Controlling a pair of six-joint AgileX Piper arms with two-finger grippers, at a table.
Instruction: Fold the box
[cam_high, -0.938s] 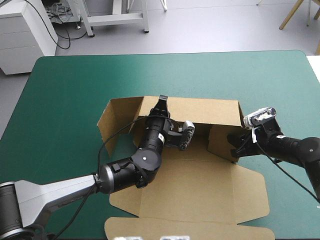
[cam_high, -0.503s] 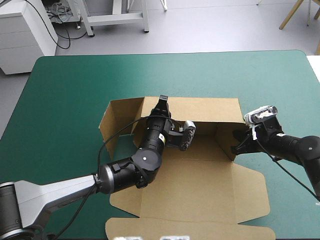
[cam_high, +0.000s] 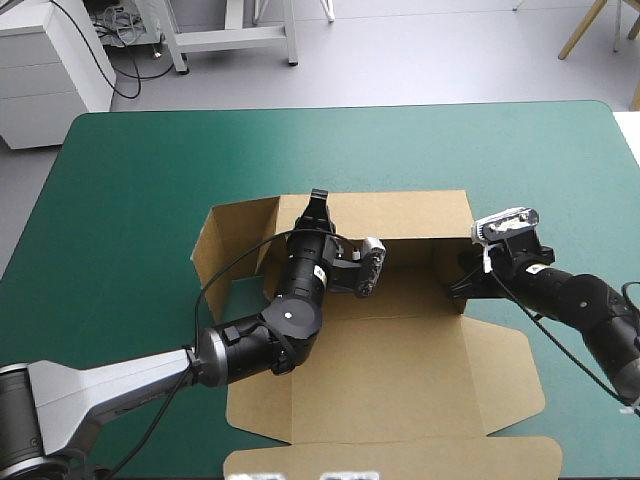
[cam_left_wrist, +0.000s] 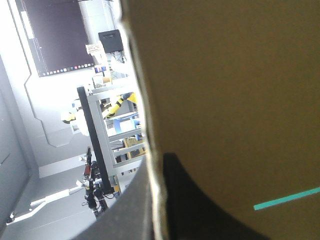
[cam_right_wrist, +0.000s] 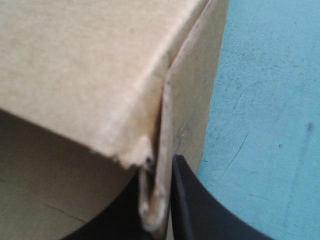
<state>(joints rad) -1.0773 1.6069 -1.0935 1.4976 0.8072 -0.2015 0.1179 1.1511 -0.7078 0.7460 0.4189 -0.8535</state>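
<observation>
The brown box (cam_high: 400, 350) lies in the middle of the table with its far wall (cam_high: 400, 215) raised and its lid panel flat toward the near edge. My left gripper (cam_high: 318, 203) is shut on the top edge of the far wall. In the left wrist view the board (cam_left_wrist: 230, 90) runs between the black fingers of the left gripper (cam_left_wrist: 157, 160). My right gripper (cam_high: 462, 283) is shut on the short upright flap at the box's right end. The right wrist view shows that flap's edge (cam_right_wrist: 162, 125) pinched in the right gripper (cam_right_wrist: 159, 167).
The teal-green cover (cam_high: 130, 200) lies bare to the left, far side and right (cam_right_wrist: 265, 100) of the box. The left side flap (cam_high: 215, 250) stands half raised. The lid's front flap (cam_high: 400, 460) reaches the table's near edge.
The right gripper has shut on the right-end flap and moved toward the far wall. The whole box has shifted a little; its far wall now sits farther left. The left gripper keeps its hold.
</observation>
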